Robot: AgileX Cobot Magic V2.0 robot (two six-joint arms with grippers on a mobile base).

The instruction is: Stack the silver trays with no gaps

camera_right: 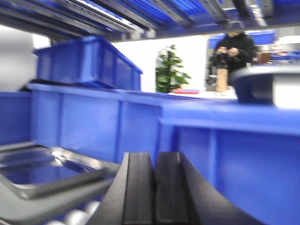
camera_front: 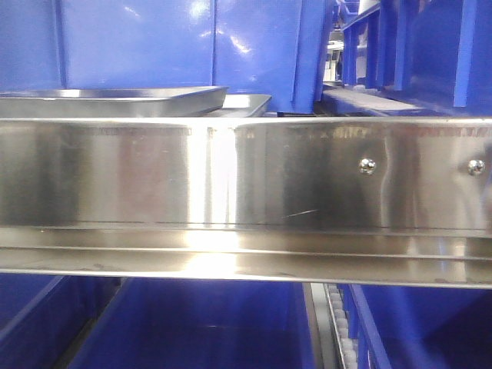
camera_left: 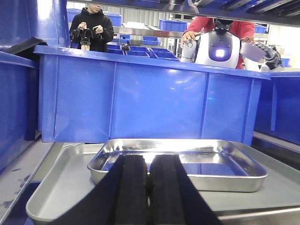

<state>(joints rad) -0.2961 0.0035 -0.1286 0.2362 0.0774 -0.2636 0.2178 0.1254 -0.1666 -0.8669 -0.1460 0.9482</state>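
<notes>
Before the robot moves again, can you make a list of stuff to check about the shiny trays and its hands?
1. Upper tray sits inside the lower tray: ok, it rests on it.
2. Trays nested with no gap: not ok, the upper tray looks crooked and stands high in the front view.
3. Left gripper empty: ok, pads together, holding nothing.
4. Right gripper empty: ok, pads together, holding nothing.
5. Right gripper aimed at the trays: not ok, they lie off to its left, mostly blue bin ahead.
6. Room behind the trays: cannot tell, a blue bin stands close.
</notes>
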